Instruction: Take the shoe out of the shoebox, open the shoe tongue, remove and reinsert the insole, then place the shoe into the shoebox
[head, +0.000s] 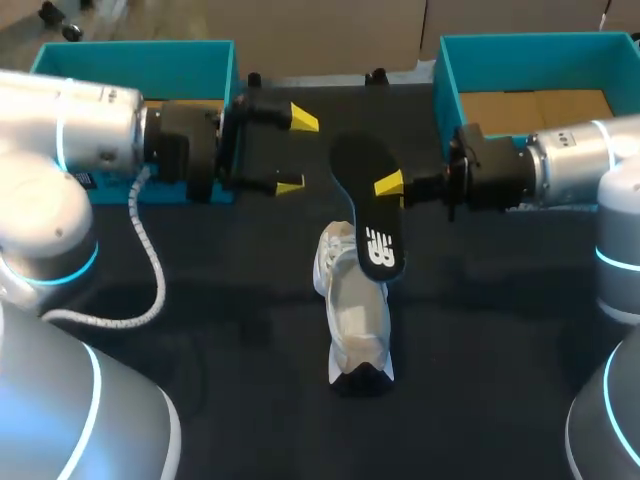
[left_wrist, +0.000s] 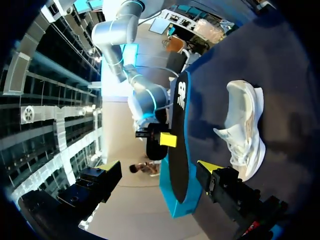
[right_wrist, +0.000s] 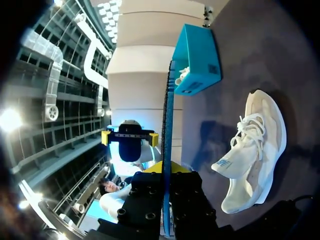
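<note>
Two pincers over open dark bench (head: 480, 330): right pincer (head: 395, 187) grips the black insole (head: 370, 215), edge-on in its wrist view; left pincer (head: 297, 152) gapes alongside.

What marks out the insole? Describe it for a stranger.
Find the white shoe in the middle of the dark table. Above it the right end effector grips the insole: the only flat black piece, with a white logo.

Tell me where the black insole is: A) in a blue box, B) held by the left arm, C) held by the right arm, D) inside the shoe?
C: the right arm's jaws pinch the insole in the air near the shoe, while the left jaws stand open, apart from it.
</note>
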